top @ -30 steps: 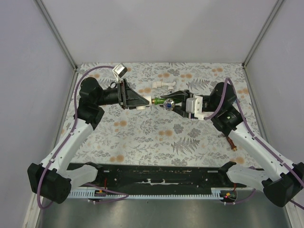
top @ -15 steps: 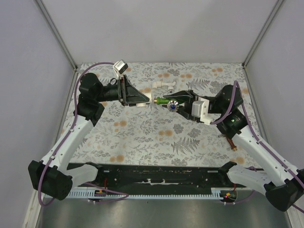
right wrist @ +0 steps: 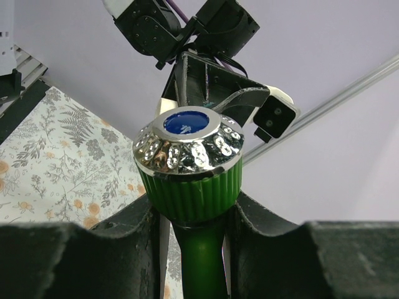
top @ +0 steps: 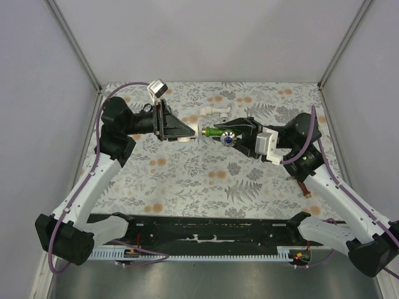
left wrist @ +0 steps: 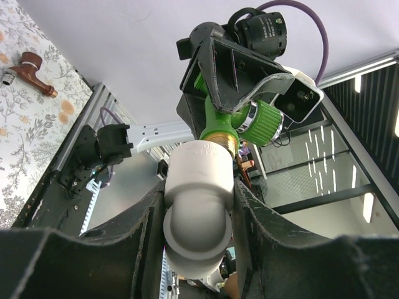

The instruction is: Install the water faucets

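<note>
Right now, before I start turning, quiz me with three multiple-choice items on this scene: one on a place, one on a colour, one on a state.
1. Where is the reddish-brown faucet?
A) lying on the table
B) held up in the air
C) against the back wall

2. What colour is the disc in the middle of the green faucet's chrome cap?
A) red
B) blue
C) yellow

3. What state is the left gripper in?
A) open, holding nothing
B) shut on a screwdriver
C) shut on the white elbow fitting

Answers:
1 A, the left wrist view shows it lying on the floral surface.
2 B, the right wrist view shows a blue centre.
3 C, the elbow sits clamped between its fingers.
</note>
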Robot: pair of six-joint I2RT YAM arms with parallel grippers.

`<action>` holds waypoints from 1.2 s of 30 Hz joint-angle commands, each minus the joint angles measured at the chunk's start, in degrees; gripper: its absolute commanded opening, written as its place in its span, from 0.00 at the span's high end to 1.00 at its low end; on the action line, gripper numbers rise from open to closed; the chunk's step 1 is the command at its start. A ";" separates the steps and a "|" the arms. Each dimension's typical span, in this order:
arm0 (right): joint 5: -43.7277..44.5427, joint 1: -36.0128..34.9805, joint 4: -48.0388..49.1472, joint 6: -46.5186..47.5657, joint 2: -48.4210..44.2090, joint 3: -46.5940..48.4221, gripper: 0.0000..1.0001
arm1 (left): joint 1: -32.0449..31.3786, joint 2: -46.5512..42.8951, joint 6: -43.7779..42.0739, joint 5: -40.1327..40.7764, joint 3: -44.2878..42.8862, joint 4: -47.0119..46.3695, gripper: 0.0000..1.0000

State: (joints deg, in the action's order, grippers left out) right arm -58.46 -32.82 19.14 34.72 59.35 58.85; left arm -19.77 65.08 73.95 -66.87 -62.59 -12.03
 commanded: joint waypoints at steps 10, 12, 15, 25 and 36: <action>-2.28 0.12 6.00 -2.90 2.43 1.35 1.00 | -2.99 -1.97 2.25 -1.42 -3.94 -0.36 0.98; -2.45 0.12 6.00 -2.90 2.43 1.36 1.00 | -3.34 -1.89 2.25 -1.25 -4.21 -0.36 0.98; -3.68 0.12 5.57 -2.82 2.52 1.27 1.00 | -3.43 -1.80 2.69 -0.98 -4.21 -0.45 0.98; -4.56 0.21 -6.74 5.71 2.26 3.99 1.00 | -3.43 -1.27 6.03 0.42 -4.47 -0.36 0.98; -5.97 0.03 -4.55 1.06 3.40 4.43 1.00 | -3.52 -1.36 0.76 0.51 -4.47 1.66 0.98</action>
State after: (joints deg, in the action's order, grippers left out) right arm -63.20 -32.49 13.69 38.46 61.76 61.98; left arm -22.39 65.06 76.82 -67.42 -64.03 -8.91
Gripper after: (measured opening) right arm 0.398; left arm 0.470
